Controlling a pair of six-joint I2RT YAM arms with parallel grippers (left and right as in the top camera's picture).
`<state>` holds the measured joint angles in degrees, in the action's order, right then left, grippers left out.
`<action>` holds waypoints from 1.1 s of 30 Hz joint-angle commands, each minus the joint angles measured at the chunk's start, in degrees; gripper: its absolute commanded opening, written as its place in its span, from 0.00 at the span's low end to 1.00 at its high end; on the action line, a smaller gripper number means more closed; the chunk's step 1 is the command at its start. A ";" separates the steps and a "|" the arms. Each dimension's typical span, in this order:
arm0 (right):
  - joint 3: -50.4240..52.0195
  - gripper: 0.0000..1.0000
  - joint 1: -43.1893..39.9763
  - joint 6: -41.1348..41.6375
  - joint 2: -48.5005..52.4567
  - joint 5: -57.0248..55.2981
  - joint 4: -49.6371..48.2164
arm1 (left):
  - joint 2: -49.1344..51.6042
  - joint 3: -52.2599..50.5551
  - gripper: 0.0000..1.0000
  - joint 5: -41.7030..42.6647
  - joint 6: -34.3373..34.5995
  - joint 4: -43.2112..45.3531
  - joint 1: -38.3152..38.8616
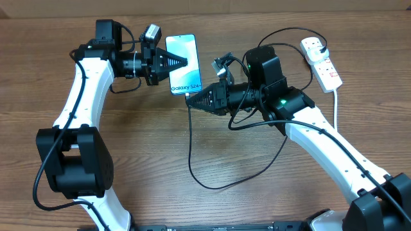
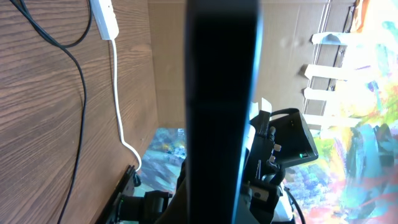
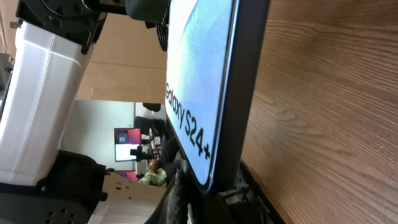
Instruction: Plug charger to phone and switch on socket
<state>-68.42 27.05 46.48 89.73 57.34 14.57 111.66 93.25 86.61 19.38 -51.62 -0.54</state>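
Over the wooden table (image 1: 148, 160), left tool (image 1: 176, 63) clamps phone (image 1: 187, 78), right tool (image 1: 193, 98) pinches charger (image 1: 190, 135) at its end.

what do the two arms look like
Both arms match: the left arm and right arm have white tube-like links, chunky black joints and black bases. Thin black cables loop along them. Each ends in black, ribbed jaws tapering to a point. A small green light glows on the right arm's wrist.

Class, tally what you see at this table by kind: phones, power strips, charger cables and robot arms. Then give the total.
Phone: 1
Power strip: 1
Charger cable: 1
Robot arms: 2, left arm and right arm
Total: 5
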 commanded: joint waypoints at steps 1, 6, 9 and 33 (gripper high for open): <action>-0.44 0.04 0.00 -0.02 -0.57 -1.81 -0.20 | -0.42 0.50 0.04 3.96 0.11 0.04 -0.17; -0.42 0.04 0.00 0.00 -0.57 -1.81 -0.83 | -0.42 0.50 0.04 3.96 0.07 0.04 -0.17; -0.42 0.04 -0.11 0.00 -0.57 -1.90 -0.98 | -0.42 0.50 0.04 3.96 -0.09 0.04 -0.17; -0.42 0.04 -0.11 -0.26 -0.04 -5.53 -1.25 | -0.42 0.50 0.04 3.98 -5.05 -0.33 -0.13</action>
<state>-68.42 27.16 46.50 89.73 55.44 14.17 111.66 93.25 86.83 16.29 -51.42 -0.54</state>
